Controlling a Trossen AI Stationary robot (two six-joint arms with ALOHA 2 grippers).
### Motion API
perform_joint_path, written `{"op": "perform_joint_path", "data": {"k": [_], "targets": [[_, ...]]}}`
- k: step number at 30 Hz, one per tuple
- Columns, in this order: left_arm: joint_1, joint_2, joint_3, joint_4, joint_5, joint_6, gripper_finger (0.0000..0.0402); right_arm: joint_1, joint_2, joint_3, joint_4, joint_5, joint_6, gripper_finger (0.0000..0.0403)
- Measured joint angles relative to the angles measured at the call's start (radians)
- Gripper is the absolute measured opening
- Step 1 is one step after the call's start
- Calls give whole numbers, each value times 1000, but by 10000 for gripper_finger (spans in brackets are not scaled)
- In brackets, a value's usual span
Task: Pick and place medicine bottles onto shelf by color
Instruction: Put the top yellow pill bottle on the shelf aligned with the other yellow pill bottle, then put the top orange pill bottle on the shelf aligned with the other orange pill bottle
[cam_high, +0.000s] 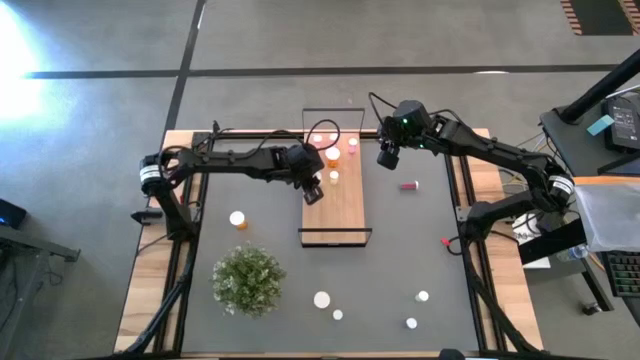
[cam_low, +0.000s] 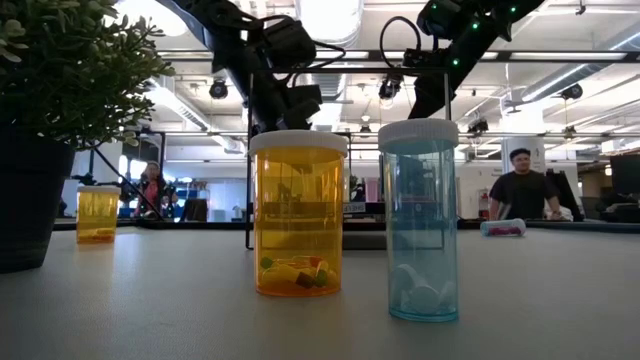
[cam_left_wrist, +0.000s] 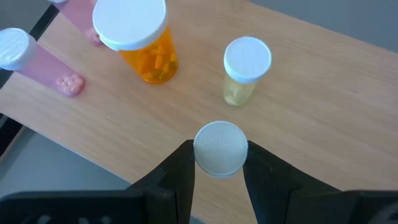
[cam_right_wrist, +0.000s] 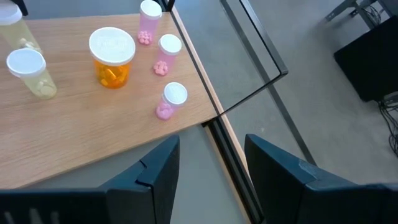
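Observation:
The shelf (cam_high: 340, 205), a light wooden board with a black wire frame, lies mid-table. Standing on its far end are an orange bottle (cam_left_wrist: 140, 37), a pale white-capped bottle (cam_left_wrist: 244, 71) and pink bottles (cam_right_wrist: 172, 99) (cam_right_wrist: 166, 53). My left gripper (cam_high: 313, 190) hovers over the board's left side, shut on a white-capped bottle (cam_left_wrist: 221, 147) whose body is hidden behind its cap. My right gripper (cam_high: 388, 155) hangs open above the mat just right of the shelf's far end, its fingers (cam_right_wrist: 155, 168) with nothing between them. My left gripper pinches the bottle's round white cap (cam_left_wrist: 219, 149) by its rim between its two fingertips (cam_left_wrist: 183, 165). The fingers slant down from the table's left side. The cap faces up toward the wrist and hides the body; whether the bottle's base touches the shelf I cannot tell.
On the mat stand an orange bottle (cam_high: 238, 219) at the left and several white-capped bottles (cam_high: 322, 299) (cam_high: 423, 296) near the front edge. A pink bottle (cam_high: 409, 185) lies right of the shelf. A bushy plant (cam_high: 248, 280) sits front left. People stand beyond the table.

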Motion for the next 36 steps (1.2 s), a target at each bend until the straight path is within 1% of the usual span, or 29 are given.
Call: {"op": "perform_joint_path", "data": {"k": [17, 25, 32, 36], "targets": [[2, 2, 5, -28, 5, -23, 106, 0, 0, 0, 0, 0, 0, 171], [2, 2, 5, -27, 5, -23, 155, 0, 0, 0, 0, 0, 0, 171], [2, -1, 11, -11, -3, -24, 182, 0, 0, 0, 0, 0, 0, 171], [2, -46, 12, -23, -23, -24, 193, 0, 0, 0, 0, 0, 0, 171]]}}
